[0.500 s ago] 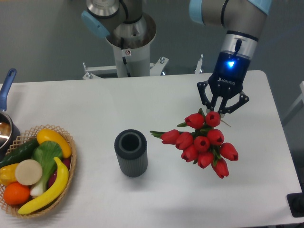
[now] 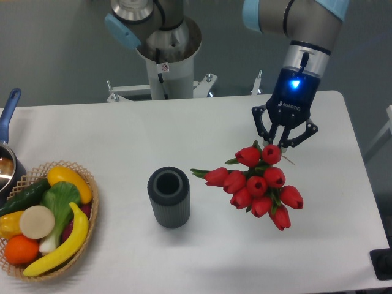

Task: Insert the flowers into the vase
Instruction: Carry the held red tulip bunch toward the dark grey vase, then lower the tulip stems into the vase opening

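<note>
Table (image 2: 184, 257), white and wide, fills most of the view, with the grey base of my arm (image 2: 160, 37) standing at its far edge. My arm comes in from the upper right, ending in a black wrist with a blue light. My gripper (image 2: 280, 146) points down over the right half of the table, its jaws clenched around the top of the flowers (image 2: 257, 184), where the stems are hidden behind the buds. The flowers are a bunch of red tulip buds with green leaves, spreading below and to the left of my fingers. A woven basket (image 2: 92, 214) sits at the left edge, full of fruit and vegetables: a banana, an orange, a cucumber, leafy greens. The vase (image 2: 168, 199), a dark grey ribbed cylinder with a thick rim, stands upright near the table's middle, left of the flowers and apart from them. A blue pot handle (image 2: 9, 104) shows at the far left.
</note>
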